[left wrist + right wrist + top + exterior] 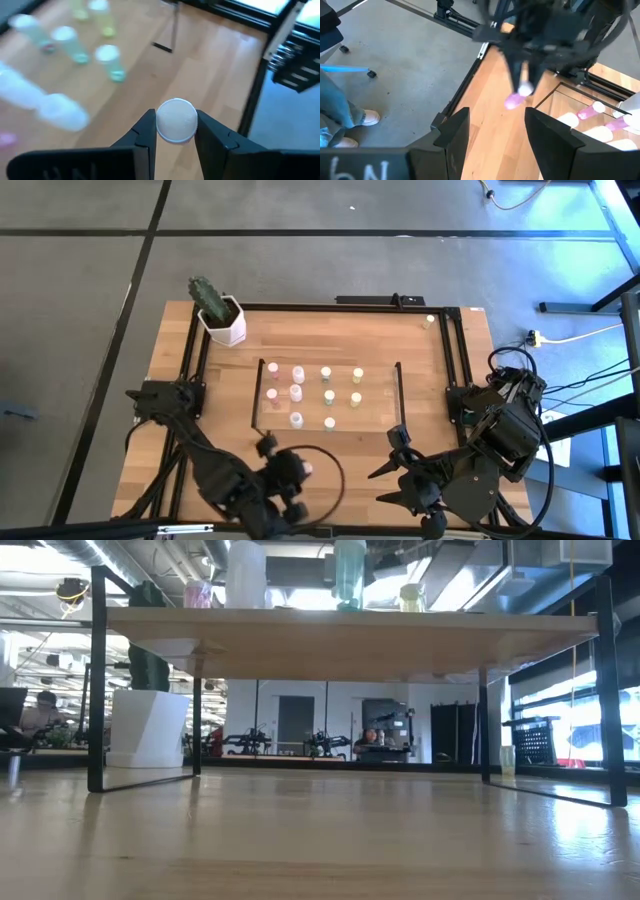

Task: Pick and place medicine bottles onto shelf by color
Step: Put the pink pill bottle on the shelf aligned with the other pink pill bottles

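My left gripper [300, 470] is near the table's front edge, in front of the shelf [380, 420], shut on a pink medicine bottle [514, 101] with a white cap. My right gripper [385, 480] is to its right, open and empty; its fingers show apart in the right wrist view [497, 135]. Several bottles stand upright in columns on the shelf: pink [297, 370] at the left, pale green [326, 373] in the middle, yellow [358, 375] at the right. In the low view they show on top of the board [350, 575]. My left gripper pinches the pink bottle at its white cap end [176, 120] between its two fingers, one on each side. The fingers [522, 70] come from above, pointing down. The pink body [512, 102] hangs tilted below them, above the tabletop.
A white hexagonal pot with a cactus [222, 320] stands at the table's far left. One small bottle [431, 320] stands alone at the far right corner. Black frame rails [450, 350] run along the table's sides. A person's legs [340, 117] show on the floor beyond the table.
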Available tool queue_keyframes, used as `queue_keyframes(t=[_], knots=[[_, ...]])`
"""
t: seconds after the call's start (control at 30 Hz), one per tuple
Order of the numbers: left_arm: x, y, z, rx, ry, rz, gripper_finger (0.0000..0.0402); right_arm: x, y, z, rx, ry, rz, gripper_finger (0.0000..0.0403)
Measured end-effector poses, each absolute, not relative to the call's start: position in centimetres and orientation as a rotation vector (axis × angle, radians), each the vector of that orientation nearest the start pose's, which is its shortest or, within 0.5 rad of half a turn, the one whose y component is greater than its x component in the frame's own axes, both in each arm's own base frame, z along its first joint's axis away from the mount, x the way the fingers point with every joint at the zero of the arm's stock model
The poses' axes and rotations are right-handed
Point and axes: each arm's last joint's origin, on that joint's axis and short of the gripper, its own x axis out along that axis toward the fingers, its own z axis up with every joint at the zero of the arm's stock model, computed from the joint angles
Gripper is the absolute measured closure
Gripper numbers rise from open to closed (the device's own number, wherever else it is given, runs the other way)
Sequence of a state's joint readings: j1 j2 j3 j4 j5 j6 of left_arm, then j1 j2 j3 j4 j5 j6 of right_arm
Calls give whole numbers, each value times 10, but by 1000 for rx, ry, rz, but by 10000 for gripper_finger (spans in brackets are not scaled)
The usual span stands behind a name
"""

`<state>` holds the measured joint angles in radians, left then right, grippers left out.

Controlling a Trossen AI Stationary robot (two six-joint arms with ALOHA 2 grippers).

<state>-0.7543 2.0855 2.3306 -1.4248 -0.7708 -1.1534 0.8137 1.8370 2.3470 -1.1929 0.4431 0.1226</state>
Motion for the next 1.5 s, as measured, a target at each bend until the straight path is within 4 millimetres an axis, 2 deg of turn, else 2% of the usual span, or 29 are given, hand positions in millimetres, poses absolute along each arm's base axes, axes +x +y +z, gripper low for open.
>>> queue_keyframes(t=[0.13, 0.27, 0.6, 0.93, 1.37, 1.5], knots=[[290, -255, 379, -271, 675, 544, 315, 247, 244, 471, -286, 574, 320, 211], [284, -252, 387, -288, 651, 546, 315, 247, 244, 471, -285, 574, 320, 211], [290, -243, 387, -249, 649, 560, 315, 247, 244, 471, -281, 568, 321, 211], [288, -244, 389, -238, 651, 548, 315, 248, 244, 471, -281, 568, 321, 211], [282, -255, 370, -317, 646, 601, 315, 248, 245, 473, -268, 556, 321, 211], [278, -260, 366, -350, 629, 616, 315, 249, 243, 473, -269, 544, 267, 211]])
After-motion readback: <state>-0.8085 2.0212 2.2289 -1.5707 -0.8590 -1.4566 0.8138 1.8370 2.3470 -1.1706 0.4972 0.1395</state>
